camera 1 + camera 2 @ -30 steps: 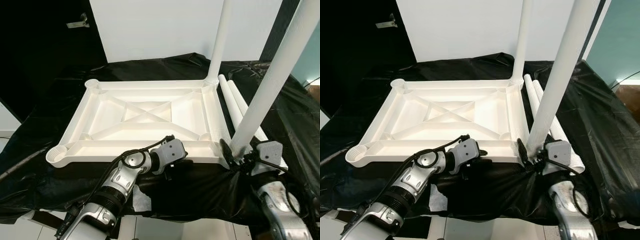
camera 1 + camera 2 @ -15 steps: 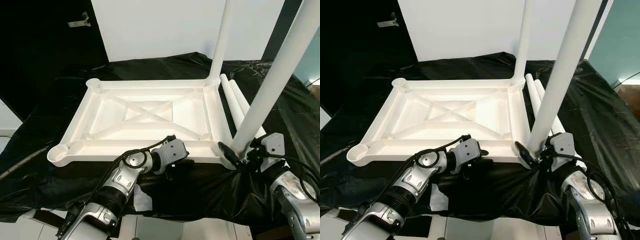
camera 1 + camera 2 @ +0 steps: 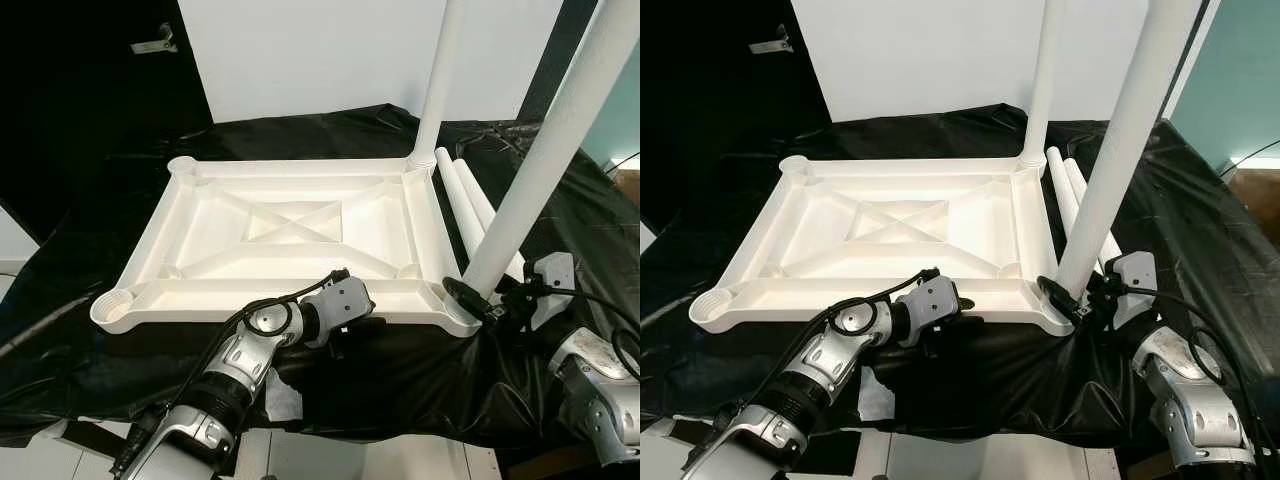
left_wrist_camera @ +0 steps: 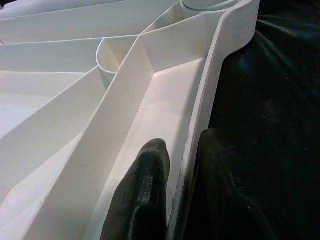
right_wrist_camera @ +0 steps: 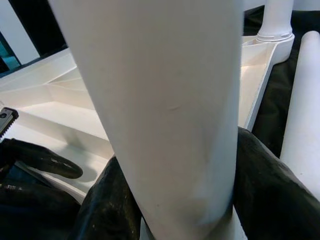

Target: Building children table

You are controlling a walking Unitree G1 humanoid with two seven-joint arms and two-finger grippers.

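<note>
One tabletop [image 3: 290, 225]; four legs: two upright, two lying. Left gripper [image 4: 175, 200] pinches rim; right gripper [image 5: 175, 210] clamps leg [image 3: 545, 160].

Both head views are evenly and brightly lit from above and sharp, with no motion blur; the white table frame [image 3: 290, 240] is near overexposed, its ribs marked by soft grey shadows. The black sheet [image 3: 560, 220] shows small glossy glints on its folds, and the far left falls into deep darkness. In the right wrist view the close white leg [image 5: 165, 115] is soft, out of focus
</note>
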